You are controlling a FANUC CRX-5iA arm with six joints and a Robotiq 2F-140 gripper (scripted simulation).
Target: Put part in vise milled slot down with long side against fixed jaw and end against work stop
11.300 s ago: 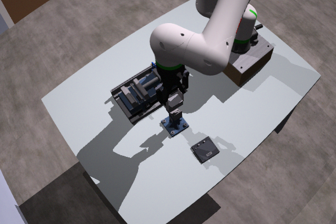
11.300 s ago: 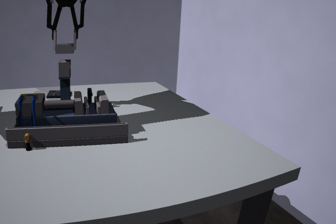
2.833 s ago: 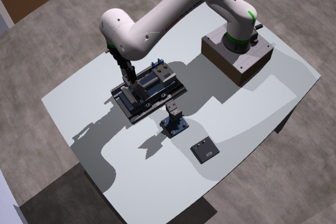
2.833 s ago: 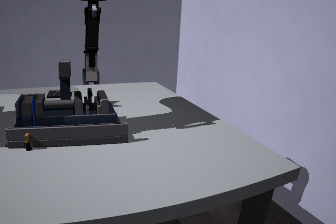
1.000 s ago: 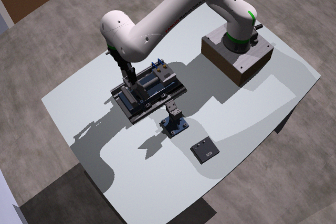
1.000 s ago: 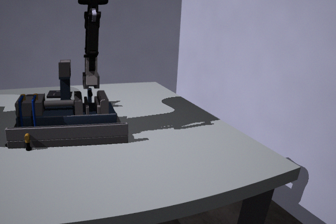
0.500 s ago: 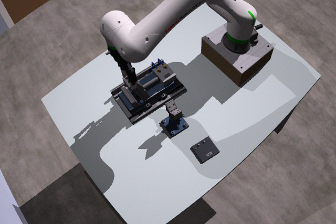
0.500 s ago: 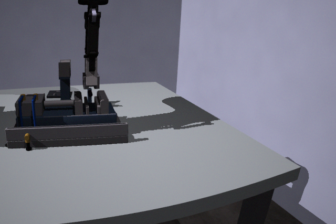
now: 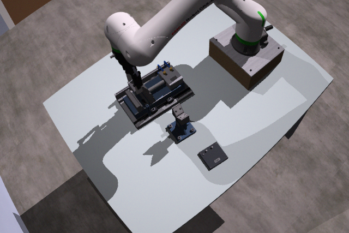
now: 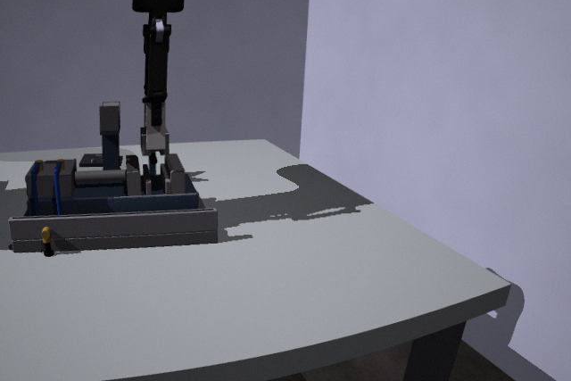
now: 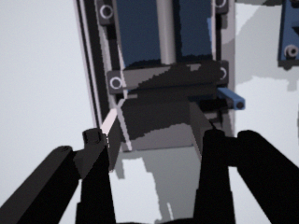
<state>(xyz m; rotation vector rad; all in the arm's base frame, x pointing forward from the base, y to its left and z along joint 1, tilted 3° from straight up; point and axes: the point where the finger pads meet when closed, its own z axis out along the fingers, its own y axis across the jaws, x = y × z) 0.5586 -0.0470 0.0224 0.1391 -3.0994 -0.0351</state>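
Observation:
My gripper [image 10: 154, 129] is shut on the part [image 10: 154, 139], a grey block. It hangs just above the gap between the jaws of the open vise [image 10: 115, 187]. In the overhead view the gripper [image 9: 138, 85] and the part [image 9: 142, 91] stand over the vise's [image 9: 153, 93] left half. In the wrist view the part [image 11: 159, 135] sits between my two dark fingers, below the moving jaw [image 11: 163, 77] on the cylinder rod [image 11: 165, 33]. The blue work stop [image 11: 231, 97] points in at the right. The fixed jaw [image 10: 176, 175] is right of the gap. I cannot tell which way the slot faces.
The V-block [image 9: 180, 116] on its blue base stands just beside the vise. The dark infeed plate [image 9: 212, 155] lies bare further toward the table's front. The robot's base block [image 9: 245, 55] is at the back right. A rail [image 10: 112, 227] fronts the vise.

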